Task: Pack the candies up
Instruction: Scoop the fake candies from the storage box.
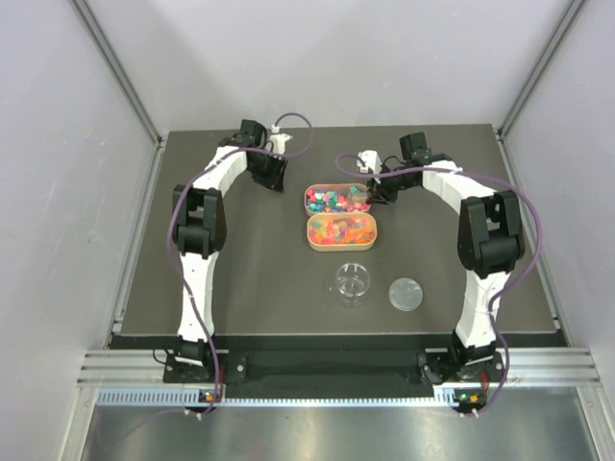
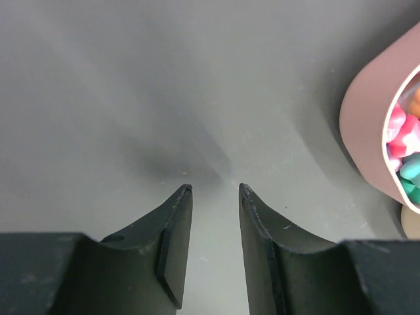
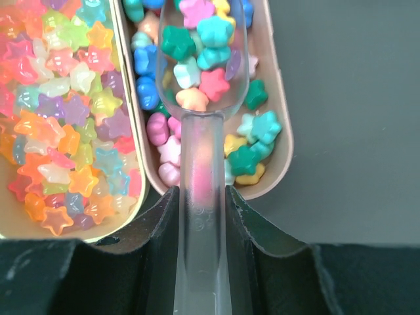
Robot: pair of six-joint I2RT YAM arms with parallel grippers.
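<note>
While right end effector (image 3: 201, 191) clamps scoop (image 3: 200, 151), left end effector (image 2: 215, 189) part-open; dark tabletop (image 1: 259, 279), seemingly white walls (image 1: 336, 58).

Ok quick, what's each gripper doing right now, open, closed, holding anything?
Left gripper: open, holding nothing.
Right gripper: closed on the clear scoop, which is loaded with candies.

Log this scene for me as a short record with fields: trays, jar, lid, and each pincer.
far tray: opaque star candies
near tray: translucent star candies
jar: open, looks empty, nearer than the trays
lid: on table, right of jar
right pincer: shut on scoop, loaded with candies, over far tray
left pincer: open, empty, beside far tray
</note>
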